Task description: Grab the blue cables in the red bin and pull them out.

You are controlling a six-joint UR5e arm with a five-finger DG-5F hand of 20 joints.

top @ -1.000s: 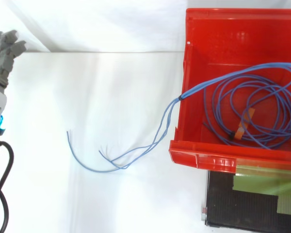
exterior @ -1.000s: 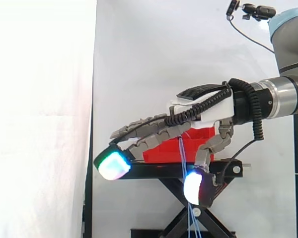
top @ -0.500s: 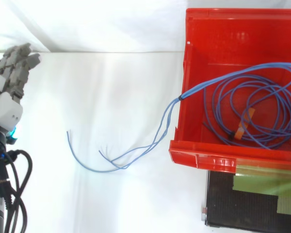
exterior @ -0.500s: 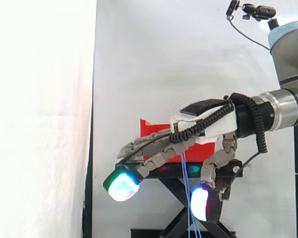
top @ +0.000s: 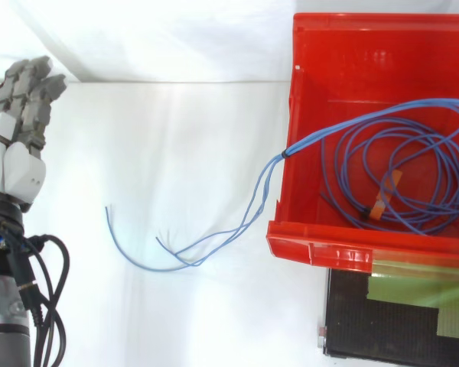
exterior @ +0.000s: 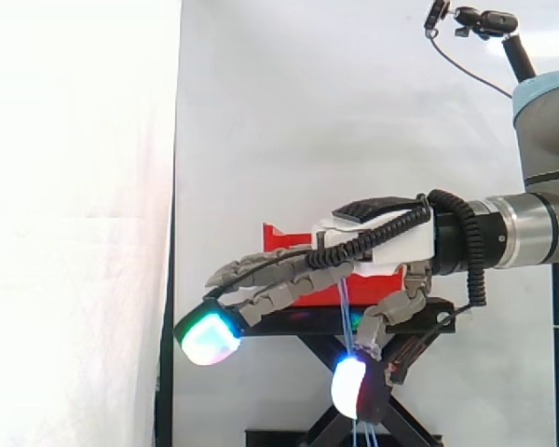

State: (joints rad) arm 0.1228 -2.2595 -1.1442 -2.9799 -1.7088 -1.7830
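**One open hand, one red bin, one bundle of blue cables lying apart from it**

In the top view a single red bin (top: 321, 246) sits at the right on one black stand (top: 382, 332). One bundle of blue cables (top: 402, 164) lies coiled in several loops on the bin's floor. One small tan strip (top: 382, 196) crosses the loops. The strands gather at a dark tie on the bin's left wall, leave over it and trail across the white surface (top: 176, 130) to the left. At least two loose ends can be counted there; a third is too faint to be sure of.

The one hand (top: 15, 164) is at the left edge of that view, well apart from the trailing ends. Its fingers (top: 30, 88) are stretched out, close together and only loosely bent, and it holds nothing.

From the side, the hand (exterior: 382, 240) reaches leftward in front of the bin (exterior: 281, 235) and the stand (exterior: 298, 322). One pad (exterior: 210, 337) glows green and cyan. The thumb hangs down with one white pad (exterior: 350, 389). The blue strands drop straight down past the thumb, and whether they touch it cannot be told
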